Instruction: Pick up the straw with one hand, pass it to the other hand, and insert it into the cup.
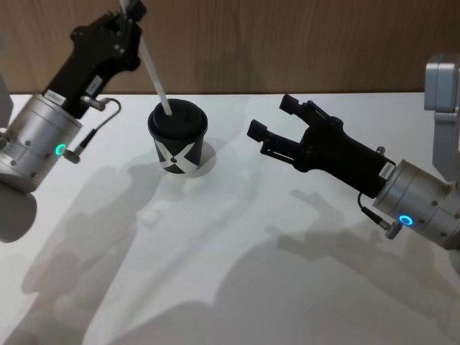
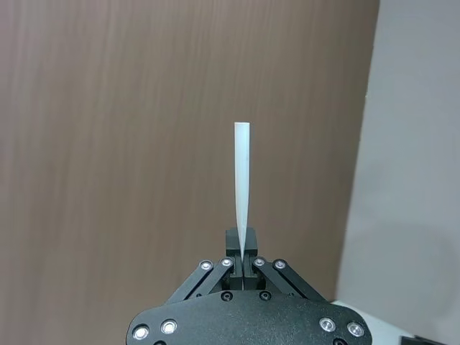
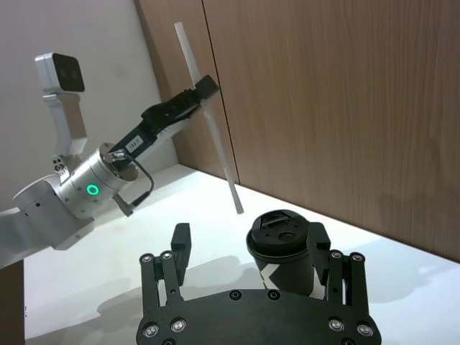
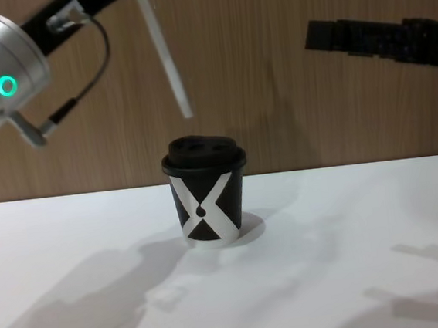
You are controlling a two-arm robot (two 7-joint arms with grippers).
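Head view: left gripper is pinched on the straw near its top end, and the straw slants down toward the cup. Right gripper is spread wide and empty, off to the cup's right. Left wrist view: fingers tight on the straw. Right wrist view: tip hangs short of the lid. Chest view: tip is clear above the lid, just left of its middle, so I'd guess the move is down along that slant.

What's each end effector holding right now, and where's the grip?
Left end effector is shut on the straw, gripping near its upper end. Right end effector is open, holding nothing.
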